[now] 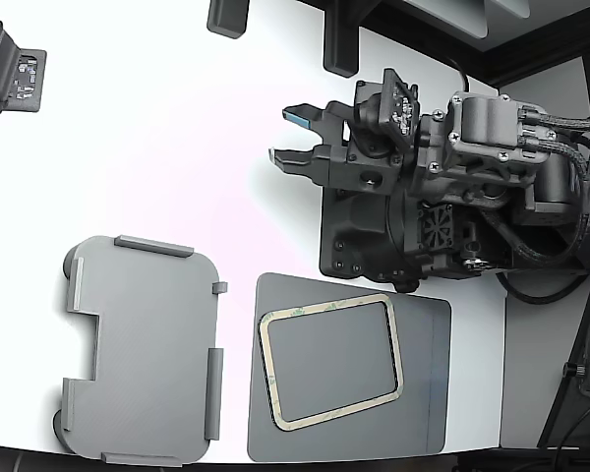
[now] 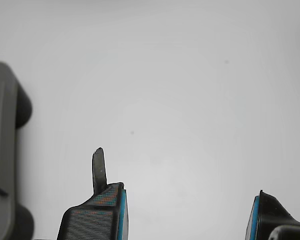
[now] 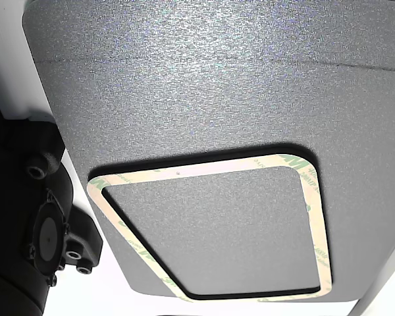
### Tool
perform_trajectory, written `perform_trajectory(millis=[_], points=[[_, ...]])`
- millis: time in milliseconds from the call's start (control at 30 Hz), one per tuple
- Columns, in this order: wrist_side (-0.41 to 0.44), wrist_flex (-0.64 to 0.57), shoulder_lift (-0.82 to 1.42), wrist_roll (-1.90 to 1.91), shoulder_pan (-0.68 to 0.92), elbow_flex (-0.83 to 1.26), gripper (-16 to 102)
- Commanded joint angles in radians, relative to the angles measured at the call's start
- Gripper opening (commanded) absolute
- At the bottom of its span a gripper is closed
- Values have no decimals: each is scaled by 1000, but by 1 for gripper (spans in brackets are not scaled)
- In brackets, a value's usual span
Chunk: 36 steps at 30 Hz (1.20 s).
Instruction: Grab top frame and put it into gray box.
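Observation:
The top frame [image 1: 324,307], a thin cream ring with faint green marks, lies flat on a dark gray mat [image 1: 423,393] near the table's front; the other view shows the top frame [image 3: 318,224] close up on the mat [image 3: 204,79]. The gray box [image 1: 147,344], a light gray shallow tray, sits to the exterior view's left of the mat. Its rounded edge [image 2: 2,150] shows in the wrist view. My gripper [image 1: 287,136] hovers open and empty over bare white table, farther back than the frame and the box. Its blue-padded fingers [image 2: 97,215] stand wide apart around the gripper [image 2: 187,220].
My arm's black body and base [image 1: 452,197] fill the exterior view's right, just behind the mat. Part of a second black arm [image 1: 5,69] shows at the far left. Part of my arm's black body [image 3: 26,217] sits beside the mat in the other view.

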Motion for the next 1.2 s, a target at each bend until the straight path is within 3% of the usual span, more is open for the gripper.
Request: perform_trajectory(millis=[0,367,600,933,1167], points=[[-31,-9,21,-20,-11,-21,100],[-31,-8,18,-21,-9,-32,100],[-58,-3,-143,-83,8,-210,97],[-21,199,-440,-973,225,-580,99],[-120,414,-589,-1540,377,-762,95]])
